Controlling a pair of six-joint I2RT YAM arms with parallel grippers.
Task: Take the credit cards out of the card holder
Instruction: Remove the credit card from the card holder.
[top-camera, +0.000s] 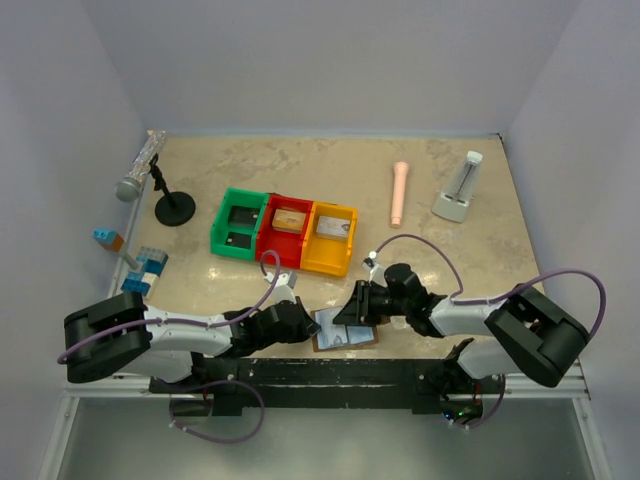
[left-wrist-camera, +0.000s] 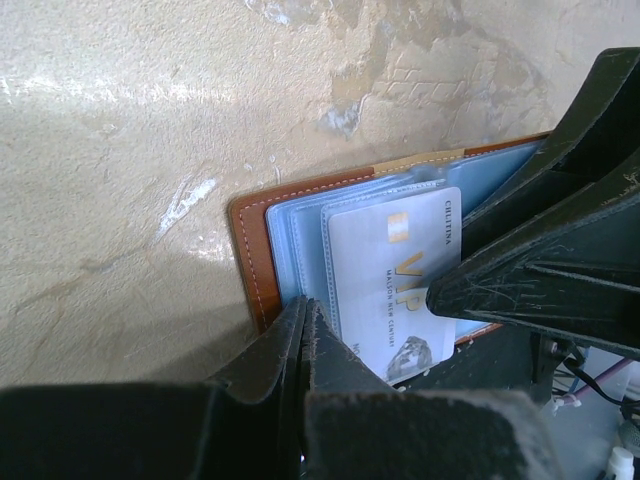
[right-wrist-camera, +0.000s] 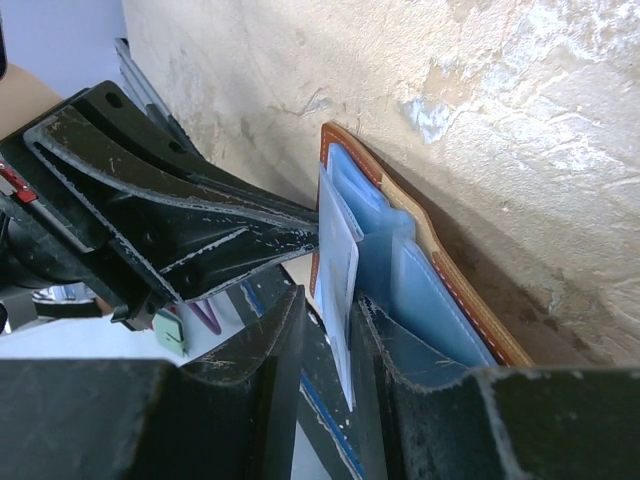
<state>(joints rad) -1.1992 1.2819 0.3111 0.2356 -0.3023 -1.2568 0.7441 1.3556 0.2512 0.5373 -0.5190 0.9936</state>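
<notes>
The card holder (top-camera: 345, 330) lies open near the table's front edge, brown rim (left-wrist-camera: 250, 250) around pale blue pockets (right-wrist-camera: 430, 270). A pale VIP credit card (left-wrist-camera: 395, 270) sticks partway out of a pocket. My left gripper (top-camera: 303, 322) is shut, and its tips (left-wrist-camera: 305, 315) press on the holder's left side beside the card. My right gripper (top-camera: 352, 308) reaches in from the right and also shows in the left wrist view (left-wrist-camera: 540, 270). Its jaws (right-wrist-camera: 328, 320) stand narrowly open astride the card's free edge (right-wrist-camera: 335, 260), with a gap on one side.
Green (top-camera: 240, 222), red (top-camera: 285, 228) and yellow (top-camera: 332, 235) bins stand in a row behind the holder, the red and yellow ones with cards inside. A pink cylinder (top-camera: 400, 193), a white stand (top-camera: 458, 190), a microphone (top-camera: 140, 175) and toy blocks (top-camera: 148, 265) sit farther off.
</notes>
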